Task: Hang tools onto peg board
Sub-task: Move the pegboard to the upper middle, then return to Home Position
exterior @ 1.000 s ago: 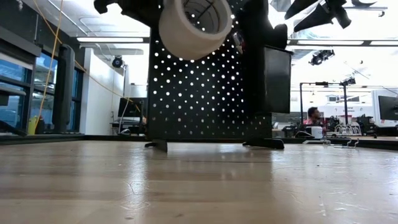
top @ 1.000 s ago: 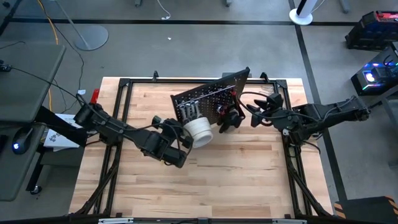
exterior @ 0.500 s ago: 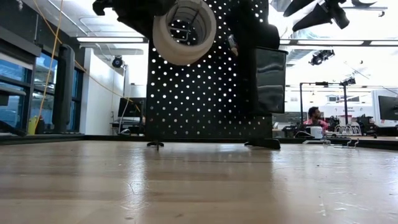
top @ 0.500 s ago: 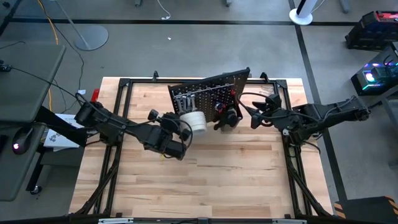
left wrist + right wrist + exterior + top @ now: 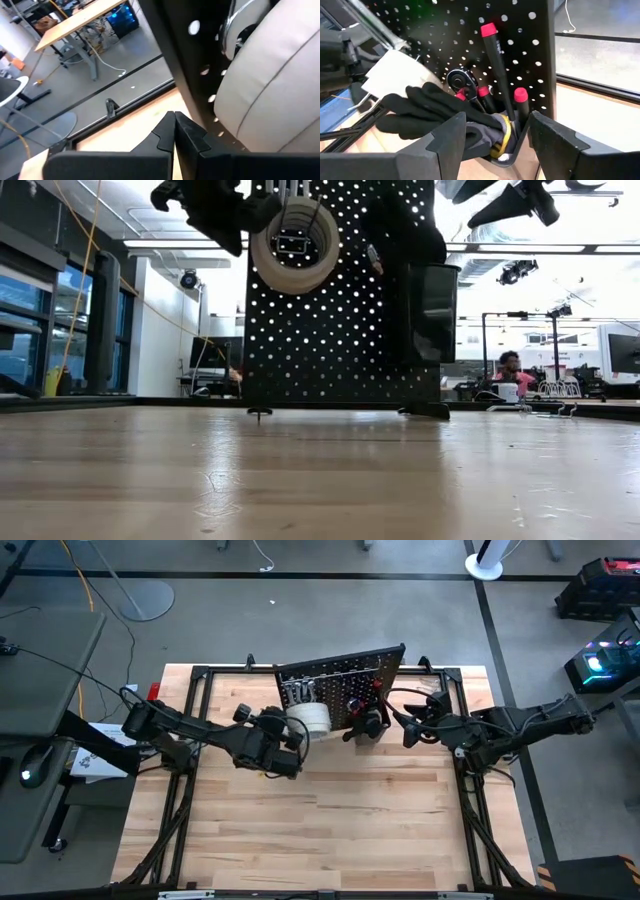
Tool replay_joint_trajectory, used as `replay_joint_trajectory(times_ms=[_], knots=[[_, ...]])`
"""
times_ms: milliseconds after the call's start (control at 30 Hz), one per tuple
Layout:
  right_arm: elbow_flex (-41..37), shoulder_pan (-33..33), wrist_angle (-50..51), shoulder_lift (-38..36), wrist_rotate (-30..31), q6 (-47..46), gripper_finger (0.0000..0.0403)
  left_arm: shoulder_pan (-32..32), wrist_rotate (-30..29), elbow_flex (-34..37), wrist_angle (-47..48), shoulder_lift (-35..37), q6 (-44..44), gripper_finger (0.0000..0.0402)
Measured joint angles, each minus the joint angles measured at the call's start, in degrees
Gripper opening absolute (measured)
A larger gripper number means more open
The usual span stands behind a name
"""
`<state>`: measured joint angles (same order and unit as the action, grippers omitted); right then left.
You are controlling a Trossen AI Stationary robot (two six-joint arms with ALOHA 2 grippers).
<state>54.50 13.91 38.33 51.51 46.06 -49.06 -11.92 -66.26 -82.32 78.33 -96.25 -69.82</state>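
One wide white tape roll (image 5: 309, 719) sits against the upright black perforated peg board (image 5: 345, 678), and whether the left gripper (image 5: 283, 730) just beside it grips it I cannot tell. The right gripper (image 5: 495, 131) waits with fingers spread and empty near the board's small black bin (image 5: 512, 147), which holds one black glove bundle (image 5: 432, 107) and three red-tipped screwdrivers (image 5: 495, 47).

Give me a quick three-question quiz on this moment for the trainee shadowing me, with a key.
1. True or false: the white tape roll lies flat on the table.
2. Which gripper is at the tape roll? A) left gripper B) right gripper
3. Fill in: in the right wrist view, the black glove drapes over the small black ____ on the peg board.

Key: 1. False; it is up against the peg board, well above the table. 2. A. 3. bin, which also holds red-tipped screwdrivers.
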Motion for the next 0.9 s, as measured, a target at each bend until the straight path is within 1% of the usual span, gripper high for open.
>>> replay_joint_trajectory(times_ms=[133, 333, 567, 800, 900], knots=[[0.0, 0.0, 0.0, 0.0, -0.6, 0.0, 0.0208, 1.6, 0.1, 0.0, 0.8, 0.0, 0.1, 0.0], [0.0, 0.0, -0.1, 0.0, -0.8, 0.0, 0.0208, 3.4, 0.2, 0.0, 1.2, 0.0, 2.9, 0.0], [0.0, 0.0, -0.1, 0.0, -0.9, 0.0, 0.0208, 4.1, 1.0, 0.0, 1.8, 0.0, 4.1, 0.0], [0.0, 0.0, -0.5, 0.0, -1.2, 0.0, 0.0208, 4.4, 1.4, 0.0, 6.5, 0.0, 5.9, 0.0], [0.0, 0.0, -0.5, 0.0, -1.6, 0.4, 0.0208, 4.5, 3.2, 0.0, 7.3, 0.3, 6.0, 0.0]])
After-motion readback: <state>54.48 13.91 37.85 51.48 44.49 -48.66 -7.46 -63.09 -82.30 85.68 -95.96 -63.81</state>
